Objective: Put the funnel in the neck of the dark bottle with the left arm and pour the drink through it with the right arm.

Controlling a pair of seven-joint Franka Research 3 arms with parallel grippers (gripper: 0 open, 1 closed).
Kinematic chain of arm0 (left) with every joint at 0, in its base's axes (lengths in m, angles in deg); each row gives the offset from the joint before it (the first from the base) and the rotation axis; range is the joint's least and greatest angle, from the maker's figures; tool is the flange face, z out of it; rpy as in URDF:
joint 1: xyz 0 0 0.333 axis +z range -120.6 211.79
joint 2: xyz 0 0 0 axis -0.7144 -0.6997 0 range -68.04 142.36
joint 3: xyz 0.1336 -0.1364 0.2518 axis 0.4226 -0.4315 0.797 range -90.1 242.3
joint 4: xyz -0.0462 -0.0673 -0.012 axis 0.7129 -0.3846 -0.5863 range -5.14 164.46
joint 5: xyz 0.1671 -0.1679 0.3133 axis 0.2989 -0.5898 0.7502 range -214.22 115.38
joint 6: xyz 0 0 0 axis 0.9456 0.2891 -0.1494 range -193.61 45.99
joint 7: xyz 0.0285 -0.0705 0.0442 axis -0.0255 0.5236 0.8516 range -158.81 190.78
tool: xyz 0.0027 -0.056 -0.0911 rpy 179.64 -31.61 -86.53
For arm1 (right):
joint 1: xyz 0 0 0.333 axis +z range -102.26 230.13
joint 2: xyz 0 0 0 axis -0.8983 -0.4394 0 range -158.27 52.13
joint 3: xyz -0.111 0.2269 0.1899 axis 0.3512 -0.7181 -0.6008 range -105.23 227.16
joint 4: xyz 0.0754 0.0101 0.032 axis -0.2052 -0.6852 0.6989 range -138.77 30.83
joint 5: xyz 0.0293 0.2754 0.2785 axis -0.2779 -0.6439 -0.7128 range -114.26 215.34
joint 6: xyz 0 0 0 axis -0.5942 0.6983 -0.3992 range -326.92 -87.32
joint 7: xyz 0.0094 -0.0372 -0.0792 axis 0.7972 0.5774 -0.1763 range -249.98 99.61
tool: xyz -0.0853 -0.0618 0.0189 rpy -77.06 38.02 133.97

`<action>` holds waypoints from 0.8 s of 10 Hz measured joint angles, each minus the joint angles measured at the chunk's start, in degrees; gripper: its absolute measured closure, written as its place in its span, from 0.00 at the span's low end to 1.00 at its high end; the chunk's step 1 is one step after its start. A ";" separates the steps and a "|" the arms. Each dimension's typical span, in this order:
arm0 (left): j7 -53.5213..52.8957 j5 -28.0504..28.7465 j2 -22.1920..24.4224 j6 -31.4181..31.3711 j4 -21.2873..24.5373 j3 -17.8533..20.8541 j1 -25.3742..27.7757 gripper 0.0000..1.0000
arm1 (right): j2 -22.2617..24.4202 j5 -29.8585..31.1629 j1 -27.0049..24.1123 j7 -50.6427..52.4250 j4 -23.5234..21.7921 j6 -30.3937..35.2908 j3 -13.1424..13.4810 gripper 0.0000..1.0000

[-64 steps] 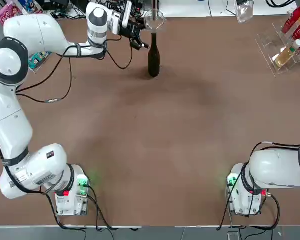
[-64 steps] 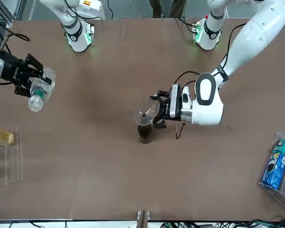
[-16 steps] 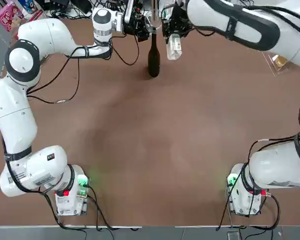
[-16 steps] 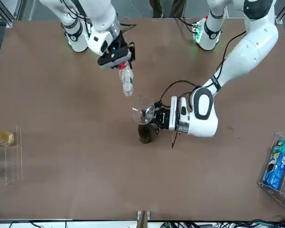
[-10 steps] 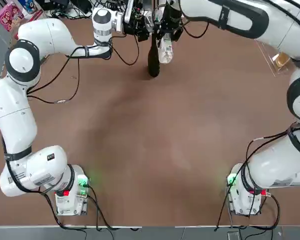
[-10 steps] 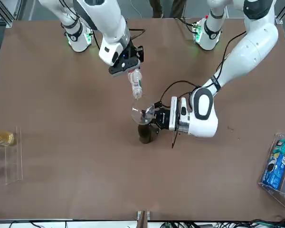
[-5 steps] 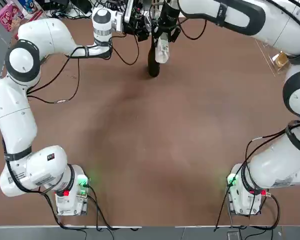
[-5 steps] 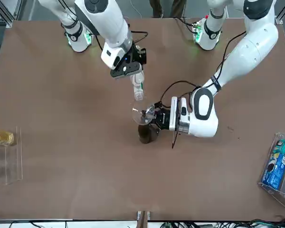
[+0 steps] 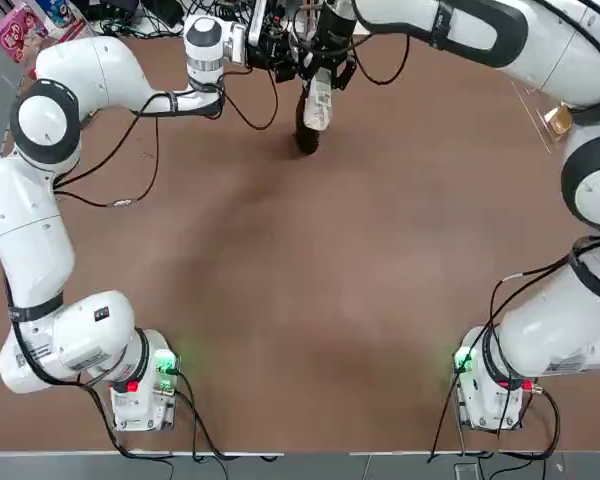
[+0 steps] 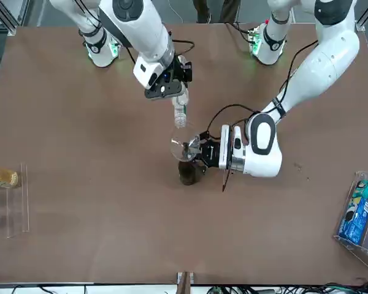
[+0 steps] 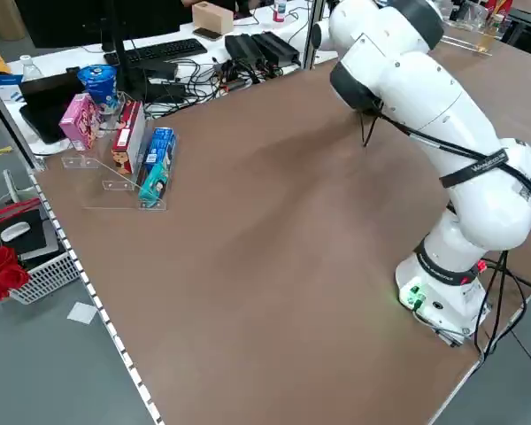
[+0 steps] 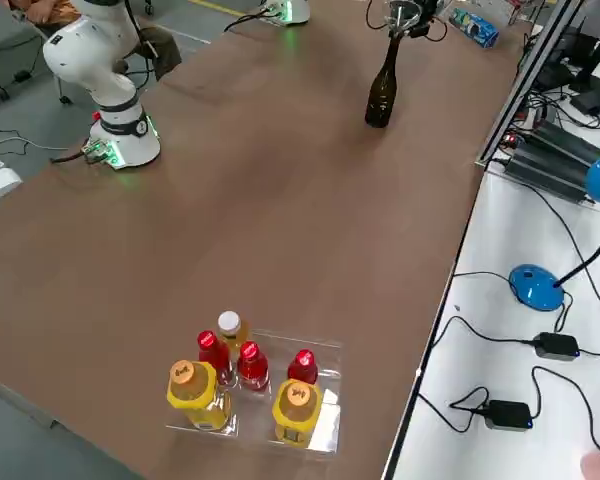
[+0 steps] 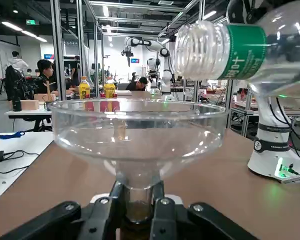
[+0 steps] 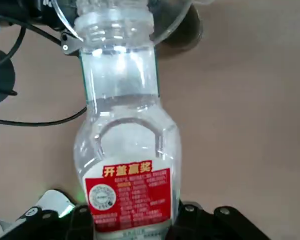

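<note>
The dark bottle [image 10: 188, 173] stands upright near the table's far edge, also visible in the right side view [image 12: 382, 92]. The clear funnel [image 10: 184, 146] sits in its neck; my left gripper [image 10: 195, 153] is shut on the funnel's spout [image 13: 136, 186], one finger on each side. My right gripper [image 10: 173, 92] is shut on the drink [image 10: 180, 113], a clear uncapped bottle with a green band [image 13: 238, 49]. The drink is tipped down, its open mouth just over the funnel's rim [image 14: 176, 19]. Liquid shows inside the drink [image 14: 124, 145], still in its body.
A clear rack [image 12: 250, 392] of red and yellow bottles stands at my right side of the table. Snack boxes in a clear holder [image 11: 128, 142] sit at my left side. Cables and equipment lie beyond the far edge, and people sit in the room behind.
My right gripper has carried the drink closer to the funnel and lowered its mouth over the rim. The left gripper has shifted and turned a little; the funnel and dark bottle have stayed put.
</note>
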 joint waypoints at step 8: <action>0.00 -0.20 0.00 0.00 0.00 0.04 0.00 0.75 | -1.74 -0.56 0.00 -1.75 2.33 0.05 -0.27 0.55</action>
